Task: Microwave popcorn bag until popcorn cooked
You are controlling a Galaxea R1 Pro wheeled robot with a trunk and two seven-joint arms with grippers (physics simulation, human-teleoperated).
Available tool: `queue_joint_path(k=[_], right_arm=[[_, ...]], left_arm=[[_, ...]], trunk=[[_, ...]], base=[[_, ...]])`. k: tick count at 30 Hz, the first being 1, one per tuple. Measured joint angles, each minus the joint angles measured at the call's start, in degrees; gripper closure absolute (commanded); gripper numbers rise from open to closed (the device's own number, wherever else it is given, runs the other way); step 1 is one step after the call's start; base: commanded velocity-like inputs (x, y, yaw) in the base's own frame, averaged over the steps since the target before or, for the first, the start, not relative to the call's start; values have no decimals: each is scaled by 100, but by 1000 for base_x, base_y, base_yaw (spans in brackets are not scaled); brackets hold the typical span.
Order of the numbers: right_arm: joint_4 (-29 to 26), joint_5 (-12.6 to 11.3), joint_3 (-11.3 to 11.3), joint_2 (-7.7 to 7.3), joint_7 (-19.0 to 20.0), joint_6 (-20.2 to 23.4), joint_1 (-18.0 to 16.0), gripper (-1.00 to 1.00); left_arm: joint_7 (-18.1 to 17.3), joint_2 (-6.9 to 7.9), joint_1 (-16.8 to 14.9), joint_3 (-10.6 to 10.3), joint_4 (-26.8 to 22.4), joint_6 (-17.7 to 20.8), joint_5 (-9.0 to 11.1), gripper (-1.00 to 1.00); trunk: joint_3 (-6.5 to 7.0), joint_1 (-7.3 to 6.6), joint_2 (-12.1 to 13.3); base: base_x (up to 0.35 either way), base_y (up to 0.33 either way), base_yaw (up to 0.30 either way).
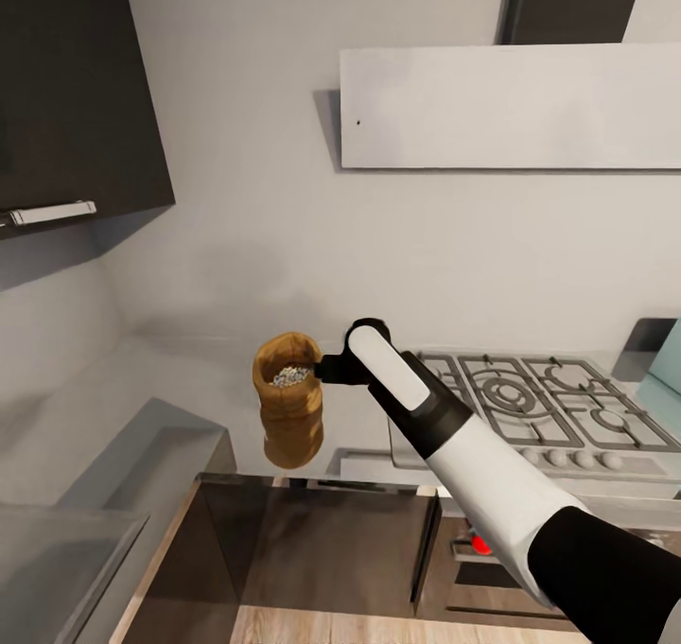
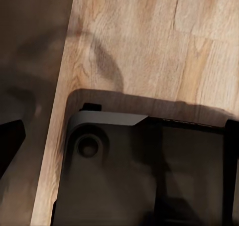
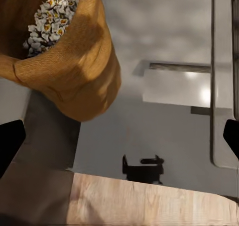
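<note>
The tan popcorn bag (image 1: 288, 393) stands upright on the glossy grey countertop (image 1: 180, 370) near its front edge, mirrored in the slab. Whitish popcorn (image 1: 290, 375) fills its open top. My right gripper (image 1: 328, 369) sits just right of the bag's rim. In the right wrist view the bag (image 3: 74, 71) and popcorn (image 3: 47, 19) lie off to one side of my right gripper (image 3: 122, 139), whose fingers (image 3: 11, 144) are spread wide with nothing between them. A pale mint-blue corner of the microwave (image 1: 665, 365) shows at the far right. My left gripper (image 2: 119, 136) hangs open over the floor.
A steel gas hob (image 1: 530, 403) with grates lies right of the bag, its knobs along the front. A white hood (image 1: 511, 105) and a dark wall cabinet (image 1: 76, 86) hang above. Dark cabinet fronts (image 1: 312, 549) drop to the wood floor (image 2: 149, 42). The robot's dark base (image 2: 139, 171) is below the left gripper.
</note>
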Motion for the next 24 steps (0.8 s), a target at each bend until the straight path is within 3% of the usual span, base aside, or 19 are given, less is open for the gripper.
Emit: queue_joint_path(k=[19, 20, 23, 24], right_arm=[[216, -15, -28, 0, 9, 47, -53, -100], [724, -62, -294, -2, 16, 260, -527, -100], [1693, -196, -421, 0, 96, 339, -1262, -100], [1808, -211, -431, 0, 106, 345, -1367, -100]], left_arm=[[-1, 0, 6, 0, 0, 0, 0, -100], [-1, 0, 6, 0, 0, 0, 0, -100], [-1, 0, 6, 0, 0, 0, 0, -100], [-1, 0, 6, 0, 0, 0, 0, -100]], trunk=[[-123, 0, -1], [-122, 2, 3], [-122, 0, -1], [-123, 0, -2]], base=[[0, 0, 0], [0, 0, 0], [0, 0, 0], [0, 0, 0]])
